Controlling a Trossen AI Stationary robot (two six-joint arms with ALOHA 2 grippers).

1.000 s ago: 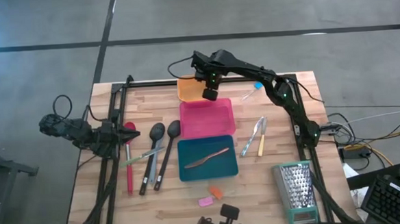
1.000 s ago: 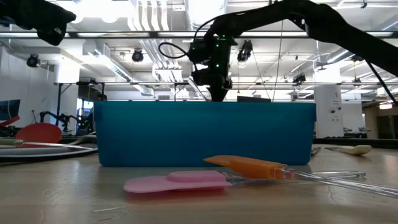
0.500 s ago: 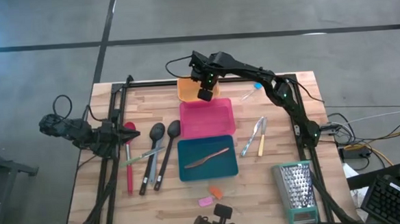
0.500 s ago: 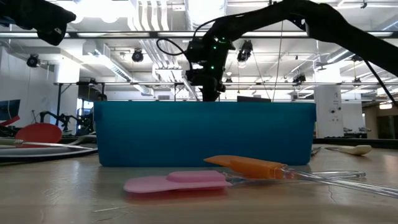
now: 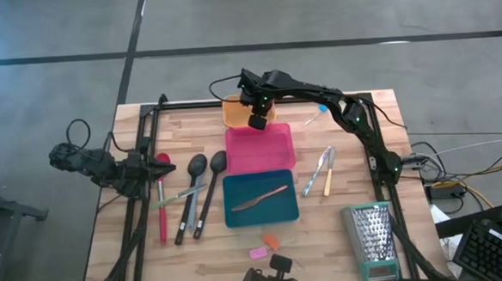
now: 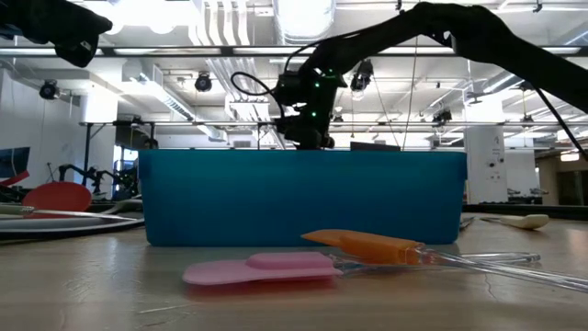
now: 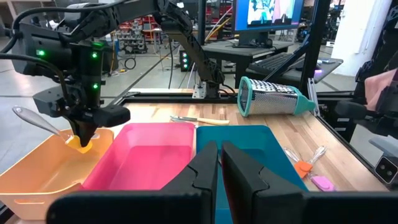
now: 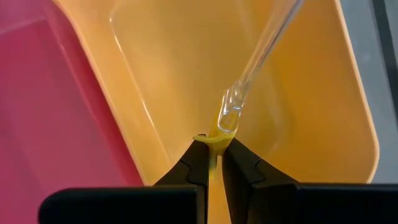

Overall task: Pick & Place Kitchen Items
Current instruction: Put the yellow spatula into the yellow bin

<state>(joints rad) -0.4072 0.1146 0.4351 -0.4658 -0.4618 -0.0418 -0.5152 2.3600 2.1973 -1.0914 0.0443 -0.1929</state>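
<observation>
My right gripper [image 5: 257,121] reaches down into the orange tray [image 5: 231,114] at the far middle of the table, shut on a small spatula with a yellow head [image 8: 214,138] and a clear handle [image 8: 261,50]. The left wrist view shows it too, as the right gripper [image 7: 84,134]. A brown utensil [image 5: 260,198] lies in the teal tray [image 5: 289,214]. The pink tray [image 5: 260,149] lies between the two. My left gripper [image 5: 168,169] waits shut at the table's left edge beside the black spoons [image 5: 197,169] and the red spatula [image 5: 163,201]. My right gripper pinches the spatula's yellow head [image 8: 216,134] between its two fingertips, coming steeply from above. The clear handle [image 7: 34,119] slants up and away from the fingers over the orange tray. I cannot tell whether the head's tip touches the tray's floor.
A pale-handled knife and a yellow-handled knife [image 5: 329,182] lie right of the trays, and a blue piece [image 5: 322,108] lies at the far right. A box grater [image 5: 373,237] lies at the near right. Pink [image 5: 257,253] and orange [image 5: 272,241] pieces lie near the front edge.
My right gripper has sunk toward the orange tray and shifted a little toward the table's left, tipping somewhat, with the yellow spatula still between its fingers.
</observation>
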